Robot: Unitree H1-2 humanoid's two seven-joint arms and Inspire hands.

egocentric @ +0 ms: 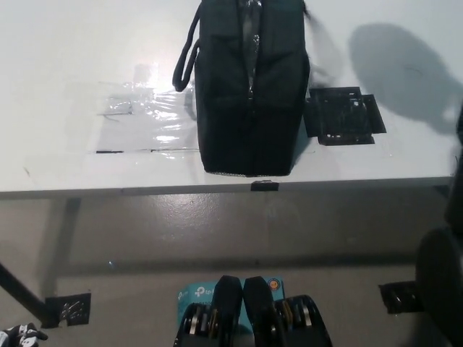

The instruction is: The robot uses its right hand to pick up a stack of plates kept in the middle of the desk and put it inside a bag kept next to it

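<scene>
The stack of plates could not be seen anywhere in the head view, so where it was can't be told. The bag (249, 94) was black & stood upright in the middle of the white desk (65, 58), near the front edge. Its top ran off the top of the pic. A zip line (249, 43) ran down the middle of the bag. One black handle (186, 61) hung in a loop on the bag's left side.

Just right of the bag, flat on the desk, lay a black square patch (341, 116). Behind that patch, a big soft grey shadow (398, 65) fell on the desk top. Left of the bag there was a shiny patch of clear tape (141, 123), stuck flat, w/ its near edge touching the bag's side.

A small black tab (265, 186) sat on the desk's front edge, right below the bag.

The black right arm (441, 282) showed at the right edge, low down, dark & blurry. The right hand was out of view, so its fingers can't be told.

The white left hand (18, 336) rested in the bottom left corner, only a tiny bit showing. Can't tell if its fingers were spread or closed.

Under the desk was grey floor (217, 231), w/ a dark desk leg (22, 293) at the left.
</scene>
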